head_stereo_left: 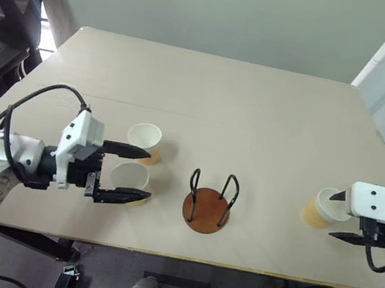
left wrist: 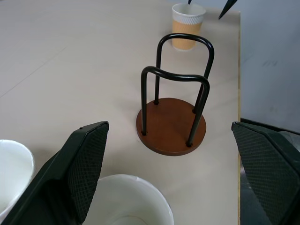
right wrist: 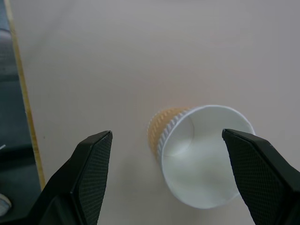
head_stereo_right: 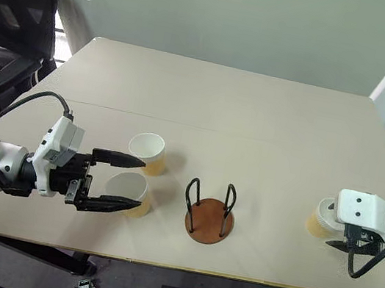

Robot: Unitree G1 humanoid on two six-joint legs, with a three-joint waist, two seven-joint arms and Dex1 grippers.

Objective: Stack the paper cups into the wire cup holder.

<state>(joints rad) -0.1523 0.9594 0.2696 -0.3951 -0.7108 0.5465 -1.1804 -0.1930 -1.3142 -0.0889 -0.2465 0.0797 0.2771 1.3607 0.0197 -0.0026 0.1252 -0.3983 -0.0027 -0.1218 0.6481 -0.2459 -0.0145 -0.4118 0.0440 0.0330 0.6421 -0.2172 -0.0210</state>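
The wire cup holder [head_stereo_left: 206,208] stands empty near the table's front edge, a brown disc with two black wire loops. Two of the paper cups stand upright to its left, one farther back [head_stereo_left: 144,138] and one nearer [head_stereo_left: 130,178]. My left gripper [head_stereo_left: 148,176] is open, pointing toward the holder [left wrist: 173,126], its fingers either side of the nearer cup [left wrist: 126,201] without closing on it. The other paper cup [head_stereo_left: 312,212] stands at the table's right side. My right gripper [right wrist: 166,132] hangs open over this cup [right wrist: 201,159], which shows between its fingers.
The tan table [head_stereo_left: 222,104] has its front edge just in front of the holder, and its right edge is close to the right-hand cup. A black office chair [head_stereo_right: 14,15] stands past the table's far left corner.
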